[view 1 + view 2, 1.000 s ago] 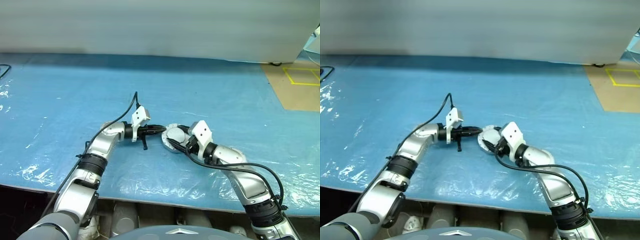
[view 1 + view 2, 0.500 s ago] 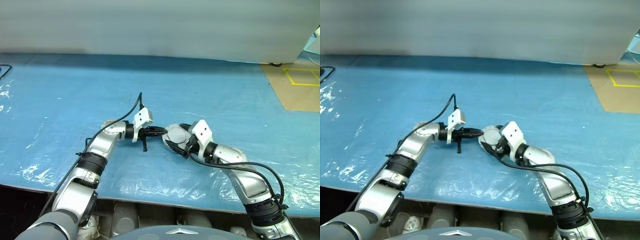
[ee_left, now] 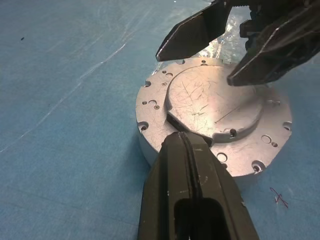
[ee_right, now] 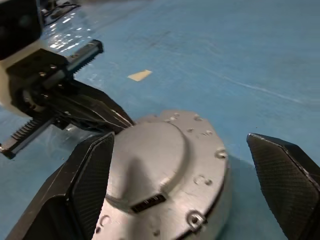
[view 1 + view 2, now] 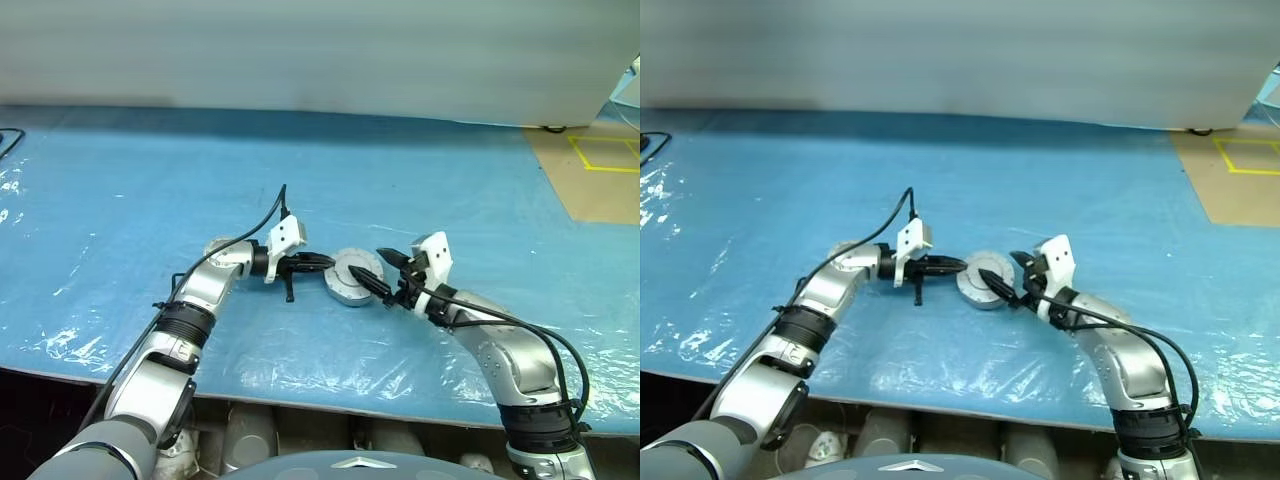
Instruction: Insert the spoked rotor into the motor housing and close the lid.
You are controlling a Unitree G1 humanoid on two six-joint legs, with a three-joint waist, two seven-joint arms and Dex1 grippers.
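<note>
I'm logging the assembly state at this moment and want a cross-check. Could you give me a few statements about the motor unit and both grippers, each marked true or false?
1. The silver motor housing rests on the blue table cover. True.
2. The right gripper is clamped shut on the unit. False: its fingers stand wide apart on either side of it, gripping nothing.
3. The left gripper is shut, its tip against the raised top of the unit. True.
4. Copper windings are visible inside the housing. False: a silver top with small holes covers the unit; no copper shows.
5. The two grippers face the unit from opposite sides. True.
</note>
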